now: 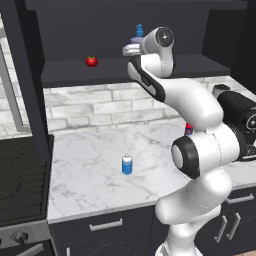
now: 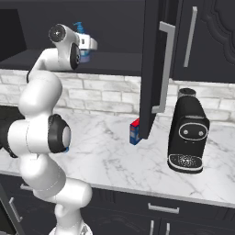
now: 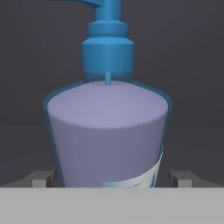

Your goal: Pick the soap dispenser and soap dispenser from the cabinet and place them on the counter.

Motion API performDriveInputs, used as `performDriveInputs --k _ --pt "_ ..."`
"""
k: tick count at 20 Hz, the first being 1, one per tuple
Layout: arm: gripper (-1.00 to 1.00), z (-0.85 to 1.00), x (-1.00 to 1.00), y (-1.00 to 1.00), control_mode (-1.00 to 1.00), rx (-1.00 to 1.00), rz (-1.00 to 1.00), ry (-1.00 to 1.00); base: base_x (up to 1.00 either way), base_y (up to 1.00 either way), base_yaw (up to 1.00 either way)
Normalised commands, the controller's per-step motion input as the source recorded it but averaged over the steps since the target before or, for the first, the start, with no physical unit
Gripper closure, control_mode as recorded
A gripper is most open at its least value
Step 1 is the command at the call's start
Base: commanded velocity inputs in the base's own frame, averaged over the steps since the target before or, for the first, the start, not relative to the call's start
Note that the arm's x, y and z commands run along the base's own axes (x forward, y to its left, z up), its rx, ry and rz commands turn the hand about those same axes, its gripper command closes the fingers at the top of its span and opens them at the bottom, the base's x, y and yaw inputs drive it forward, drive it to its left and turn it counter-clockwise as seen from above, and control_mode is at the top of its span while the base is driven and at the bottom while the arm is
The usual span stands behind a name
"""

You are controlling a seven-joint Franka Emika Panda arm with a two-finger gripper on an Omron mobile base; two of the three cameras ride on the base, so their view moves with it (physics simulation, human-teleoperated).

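Note:
The larger greyish-purple soap dispenser (image 3: 107,135) with its blue pump (image 3: 107,43) stands upright on the shelf of the dark cabinet (image 1: 70,74), close in front of the hand. My gripper (image 3: 111,178) is open, one fingertip on each side of the bottle's base with small gaps. From the base, the gripper (image 1: 131,49) reaches into the cabinet, and the pump (image 1: 139,31) pokes up behind the hand. The small bright-blue soap dispenser (image 1: 127,164) stands upright on the white marble counter (image 1: 85,150), left of the arm.
A red tomato (image 1: 91,61) lies on the cabinet shelf to the left. A red-and-blue box (image 2: 134,131) stands on the counter below the open cabinet door (image 2: 153,69). A black coffee machine (image 2: 187,135) is at the right, the black stovetop (image 1: 22,175) at the left.

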Motion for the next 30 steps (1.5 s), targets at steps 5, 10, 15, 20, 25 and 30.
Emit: performDriveInputs --k 5,10,15,20,25,30 --pt "-1.0 -0.03 0.25 0.02 -1.0 0.0 0.03 -0.03 0.0 0.0 0.0" --pt "-1.0 -0.02 0.25 0.01 -1.0 0.0 0.02 -0.02 0.0 0.0 0.0" --pt "-1.0 -0.07 0.26 -0.01 -1.0 0.0 0.01 -0.01 0.0 0.0 0.0" --pt "1.0 -0.01 0.09 0.01 -1.0 0.0 0.0 0.0 0.0 0.0 0.0" --pt "1.0 0.01 -0.01 0.0 -1.0 -0.01 0.0 0.0 0.0 0.0 0.0" --pt "1.0 0.24 -0.1 0.0 -1.0 0.01 0.0 0.0 0.0 0.0 0.0"
